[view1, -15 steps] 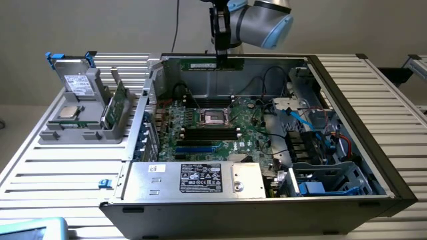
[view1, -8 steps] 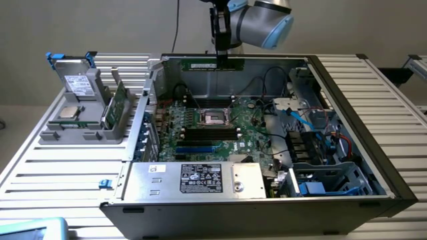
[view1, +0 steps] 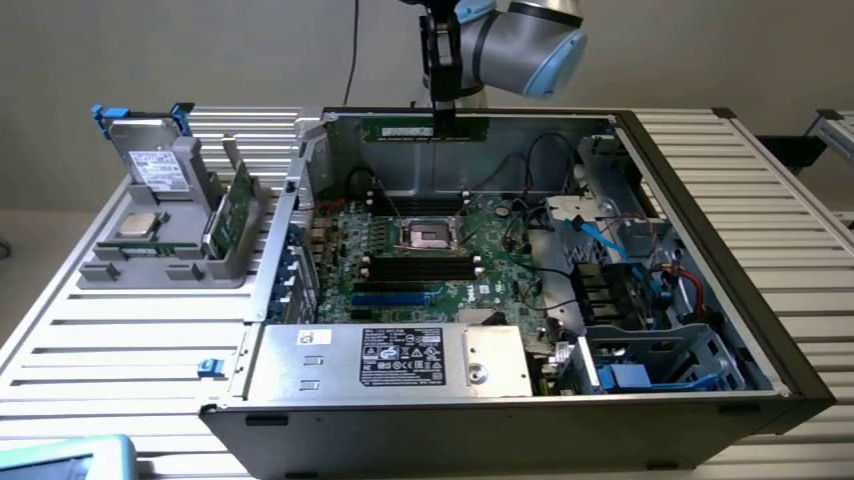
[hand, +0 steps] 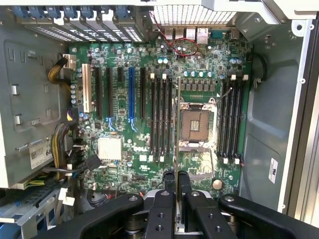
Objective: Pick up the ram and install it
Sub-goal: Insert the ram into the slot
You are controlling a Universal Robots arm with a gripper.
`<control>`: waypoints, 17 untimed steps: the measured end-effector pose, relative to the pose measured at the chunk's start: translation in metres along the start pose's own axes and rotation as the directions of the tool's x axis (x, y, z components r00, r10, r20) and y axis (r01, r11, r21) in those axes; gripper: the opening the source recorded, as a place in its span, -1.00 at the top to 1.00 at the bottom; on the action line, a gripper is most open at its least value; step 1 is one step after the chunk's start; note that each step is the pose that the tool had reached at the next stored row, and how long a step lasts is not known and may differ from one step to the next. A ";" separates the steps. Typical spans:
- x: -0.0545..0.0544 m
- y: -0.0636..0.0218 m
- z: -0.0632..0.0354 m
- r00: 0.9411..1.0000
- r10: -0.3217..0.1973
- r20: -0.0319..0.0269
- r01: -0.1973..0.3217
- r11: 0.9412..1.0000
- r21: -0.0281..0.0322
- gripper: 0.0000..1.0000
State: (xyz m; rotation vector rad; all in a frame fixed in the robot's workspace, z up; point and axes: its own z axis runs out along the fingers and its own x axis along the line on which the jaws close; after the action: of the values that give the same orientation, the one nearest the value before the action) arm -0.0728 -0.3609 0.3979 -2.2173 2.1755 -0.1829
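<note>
Aloft, ram (view1: 400, 131) in jaws, edge-on above motherboard (hand: 142, 167)

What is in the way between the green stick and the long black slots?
Nothing visible. The gripper holds the ram above the open case, and the memory slots below it lie bare.

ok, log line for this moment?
gripper: shut on ram | ram: held above open PC case, over motherboard | install: not yet seated
</note>
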 end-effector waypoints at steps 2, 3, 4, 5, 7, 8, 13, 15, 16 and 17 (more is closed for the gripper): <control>0.000 0.0000 0.0000 1.000 0.000 0.000 0.000 1.000 0.000 0.72; 0.000 0.0000 0.0000 1.000 0.000 0.000 0.000 1.000 0.000 0.72; 0.000 0.0000 0.0000 1.000 0.000 0.000 0.000 1.000 0.000 0.72; 0.000 0.0000 0.0000 1.000 0.000 0.000 0.000 1.000 0.000 0.72; 0.000 0.0000 0.0003 1.000 0.000 0.000 0.000 1.000 0.000 0.72; 0.000 0.0000 0.0009 1.000 0.000 -0.002 0.000 1.000 0.000 0.72; 0.000 0.0007 0.0073 1.000 -0.001 -0.012 0.001 1.000 0.000 0.72; -0.001 0.0010 0.0102 1.000 -0.001 -0.014 0.001 1.000 0.000 0.72; -0.001 0.0011 0.0113 1.000 -0.001 -0.016 0.001 1.000 0.000 0.72; -0.001 0.0013 0.0122 1.000 -0.001 -0.017 0.001 1.000 0.000 0.72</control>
State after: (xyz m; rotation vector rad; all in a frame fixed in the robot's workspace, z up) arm -0.0728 -0.3609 0.3856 -2.2259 2.1827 -0.2023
